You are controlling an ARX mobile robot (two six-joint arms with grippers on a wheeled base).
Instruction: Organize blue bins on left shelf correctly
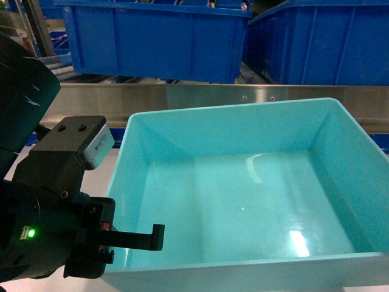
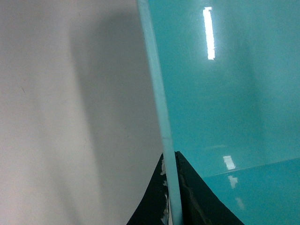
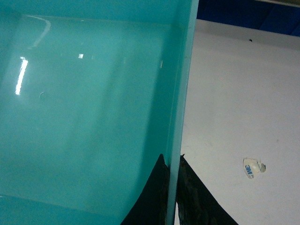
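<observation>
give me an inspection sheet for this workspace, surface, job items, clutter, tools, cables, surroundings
Surface: pale grey tabletop, a few dark specks.
Job's things: turquoise bin empty, standing on the tabletop before the steel shelf beam.
Clutter: scrap of 3M tape right of the bin.
Tools: left tool shut on the bin's left wall; right tool shut on its right wall.
Cables: nothing seen.
Surroundings: royal-blue crates on the shelf above the beam.
</observation>
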